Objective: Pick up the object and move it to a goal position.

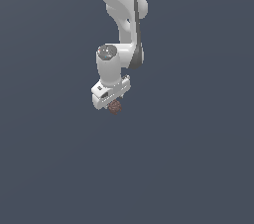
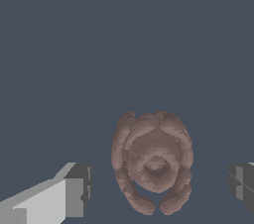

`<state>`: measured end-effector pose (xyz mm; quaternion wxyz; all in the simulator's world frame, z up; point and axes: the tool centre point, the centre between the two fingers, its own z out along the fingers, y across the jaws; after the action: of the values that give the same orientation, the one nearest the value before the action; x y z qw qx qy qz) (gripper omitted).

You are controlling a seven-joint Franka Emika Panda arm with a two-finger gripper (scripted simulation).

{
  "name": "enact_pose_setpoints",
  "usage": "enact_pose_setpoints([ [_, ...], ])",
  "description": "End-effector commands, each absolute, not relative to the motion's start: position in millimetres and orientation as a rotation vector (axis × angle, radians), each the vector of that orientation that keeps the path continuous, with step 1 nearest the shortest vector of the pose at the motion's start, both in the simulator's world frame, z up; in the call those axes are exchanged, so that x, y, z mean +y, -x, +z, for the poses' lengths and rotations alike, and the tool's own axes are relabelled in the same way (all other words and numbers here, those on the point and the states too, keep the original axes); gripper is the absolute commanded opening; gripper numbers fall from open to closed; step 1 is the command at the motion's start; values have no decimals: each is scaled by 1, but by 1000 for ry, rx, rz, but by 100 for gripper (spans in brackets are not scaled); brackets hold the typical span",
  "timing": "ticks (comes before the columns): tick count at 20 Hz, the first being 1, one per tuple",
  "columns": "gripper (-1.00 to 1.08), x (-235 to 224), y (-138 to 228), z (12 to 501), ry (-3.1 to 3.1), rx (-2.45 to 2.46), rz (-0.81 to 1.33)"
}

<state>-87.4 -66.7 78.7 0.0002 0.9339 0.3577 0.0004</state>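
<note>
The object (image 1: 115,107) is a small reddish-brown bumpy lump sitting just under the white arm's hand in the exterior view. In the wrist view the object (image 2: 153,161) fills the space between the two fingers, with a gap of dark floor on each side. One grey fingertip (image 2: 77,191) stands on one side of it and the other grey fingertip (image 2: 242,184) on the opposite side. My gripper (image 1: 113,104) is open around the object and neither fingertip touches it. From the exterior view the fingers are mostly hidden behind the hand.
A plain dark blue-grey surface (image 1: 188,158) spreads all around the arm. No other objects, containers or edges show in either view.
</note>
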Motion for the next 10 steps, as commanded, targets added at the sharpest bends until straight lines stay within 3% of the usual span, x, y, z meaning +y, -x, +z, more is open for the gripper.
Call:
enact_pose_setpoints([
  [1, 100, -67, 88, 68, -2933, 1125, 0],
  [10, 100, -67, 88, 41, -2932, 1128, 0],
])
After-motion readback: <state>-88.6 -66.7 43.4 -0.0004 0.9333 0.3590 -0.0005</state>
